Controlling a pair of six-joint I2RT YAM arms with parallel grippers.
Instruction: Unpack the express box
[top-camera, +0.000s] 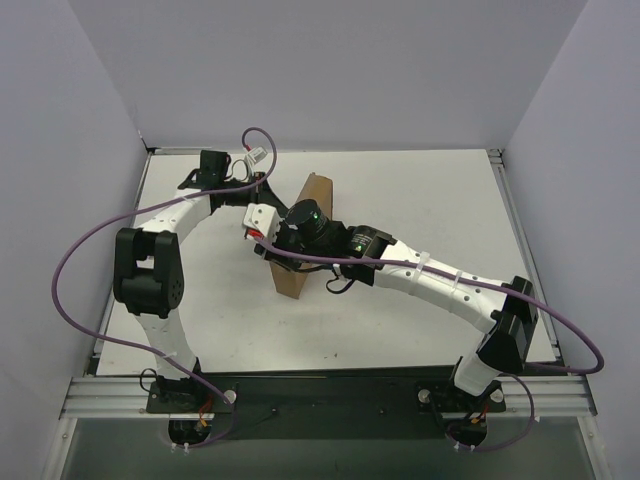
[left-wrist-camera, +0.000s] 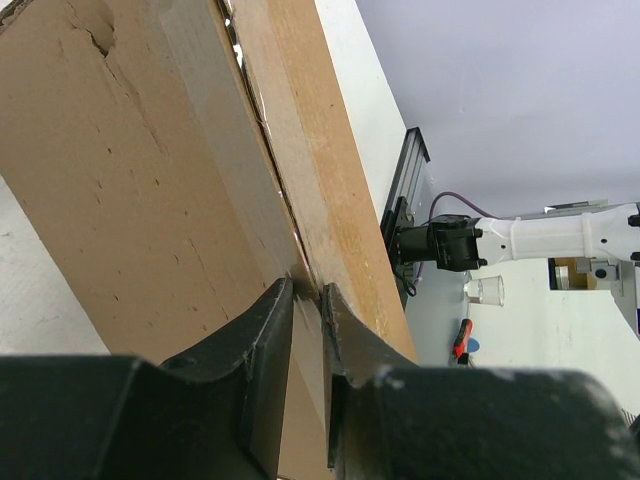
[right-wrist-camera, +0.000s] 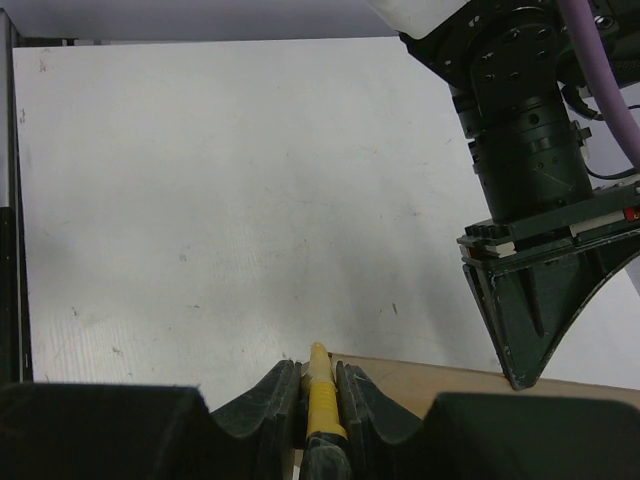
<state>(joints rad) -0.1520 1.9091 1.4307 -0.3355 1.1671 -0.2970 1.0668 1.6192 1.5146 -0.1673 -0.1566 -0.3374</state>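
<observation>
The express box (top-camera: 297, 272), plain brown cardboard, stands on its edge in the middle of the table. In the left wrist view it fills the left half as two cardboard layers (left-wrist-camera: 150, 180) with a slit between them. My left gripper (left-wrist-camera: 308, 292) is shut on the thin inner cardboard layer at that slit. My right gripper (right-wrist-camera: 318, 366) is shut on a yellow-handled tool (right-wrist-camera: 321, 395), whose tip sits at the box's top edge (right-wrist-camera: 440, 378). From above, both grippers meet at the box's left side, the left gripper (top-camera: 266, 230) and the right gripper (top-camera: 294, 238).
The white table (top-camera: 420, 200) has metal rails at its sides and grey walls around it. The left gripper's black finger (right-wrist-camera: 530, 300) hangs close on the right in the right wrist view. Beyond the table stand a clear cup (left-wrist-camera: 485, 290) and a red object (left-wrist-camera: 461, 338).
</observation>
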